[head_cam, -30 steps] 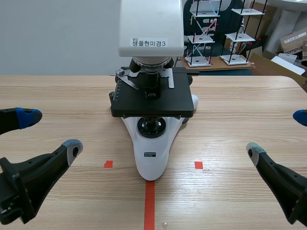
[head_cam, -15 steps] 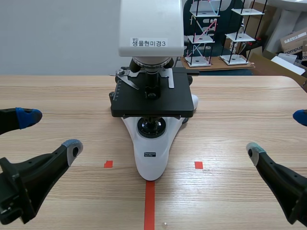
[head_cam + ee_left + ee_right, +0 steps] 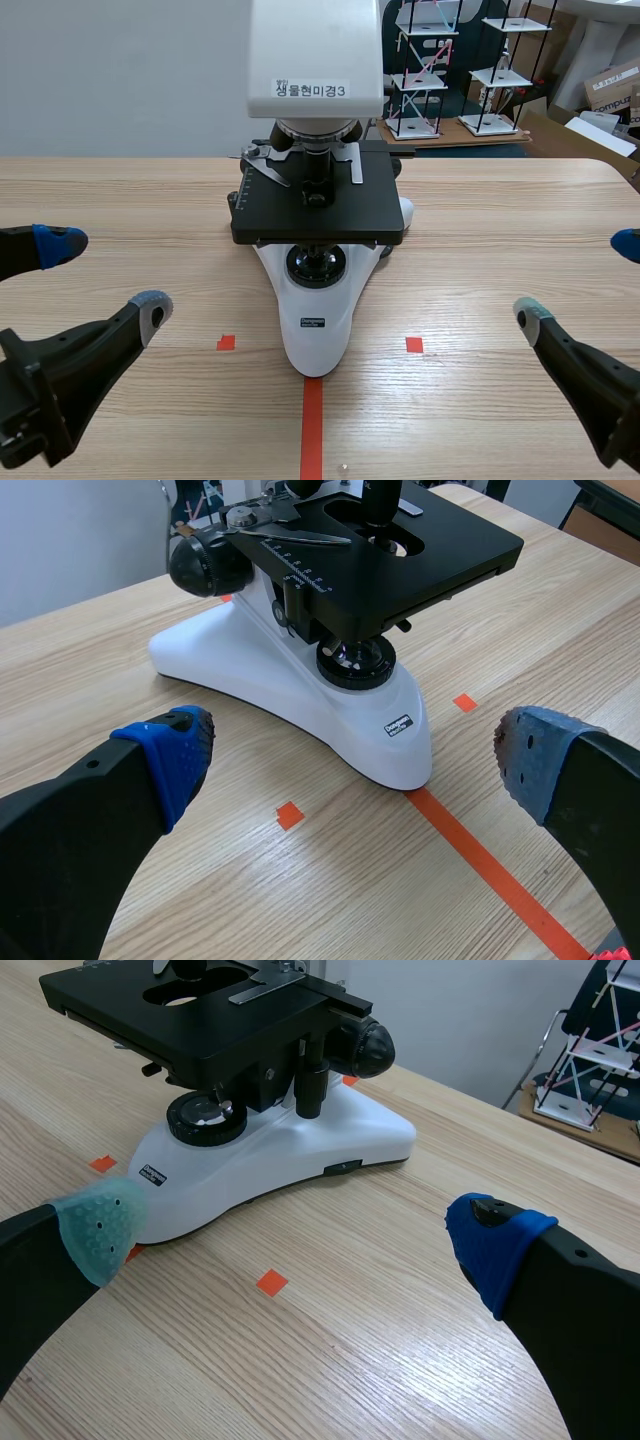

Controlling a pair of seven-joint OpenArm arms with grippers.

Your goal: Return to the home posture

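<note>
White microscope (image 3: 316, 335), left gripper (image 3: 105, 275) splayed, right gripper (image 3: 578, 280) splayed

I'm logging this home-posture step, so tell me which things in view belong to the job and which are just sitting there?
Part of the job: left claw, open; right claw, open.
Just sitting there: microscope, standing between them on the table; wire racks and a cardboard box beyond it.

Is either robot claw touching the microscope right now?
No: the left gripper and right gripper hang open at either side, well apart from the microscope.
</note>
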